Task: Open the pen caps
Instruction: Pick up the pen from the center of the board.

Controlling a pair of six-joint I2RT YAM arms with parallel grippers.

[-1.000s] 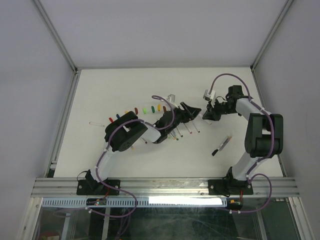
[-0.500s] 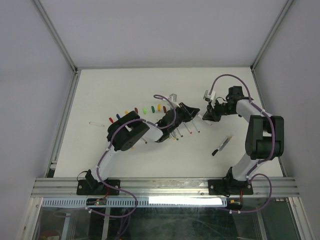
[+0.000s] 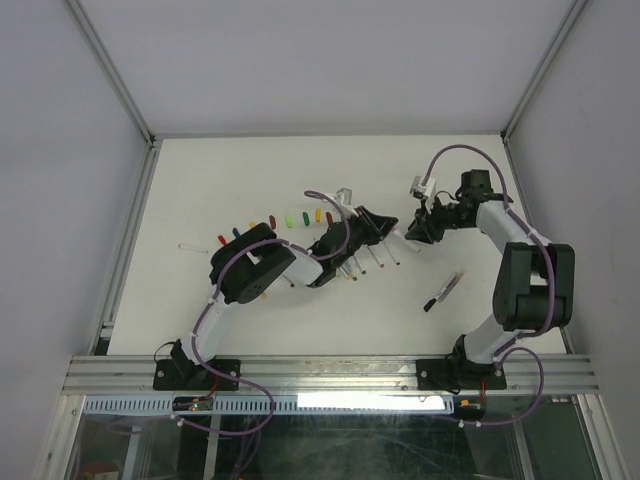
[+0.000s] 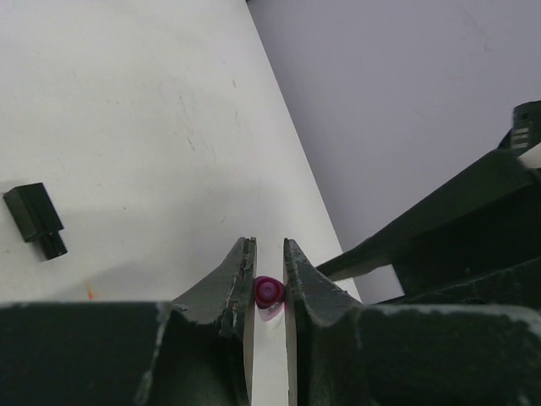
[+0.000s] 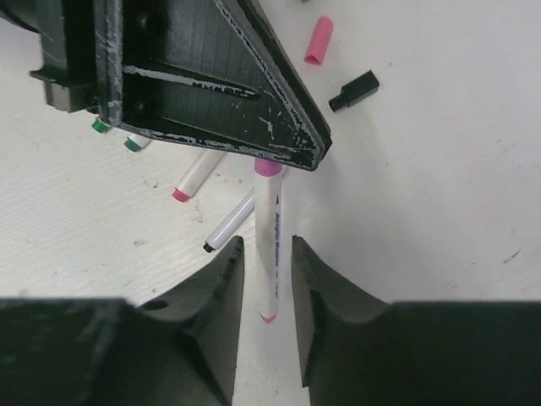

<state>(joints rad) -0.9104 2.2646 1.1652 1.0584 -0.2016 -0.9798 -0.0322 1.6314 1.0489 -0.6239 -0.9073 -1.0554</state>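
We see the magenta cap point(image 4: 269, 293) pinched in the left end effector point(image 4: 269, 248), right of the middle of the surface point(image 3: 250, 170). Its white barrel point(image 5: 273, 216) runs between the spread fingers of the right end effector point(image 5: 266, 247). We judge that this opposed hold prepares a straight pull-apart.

On the white tabletop point(image 3: 250, 170) a few slim white pen barrels point(image 5: 196, 176) lie loosely side by side, a dark-tipped pen point(image 3: 442, 291) lies beside another pen toward the right, and a small black block point(image 4: 34, 213) sits apart.
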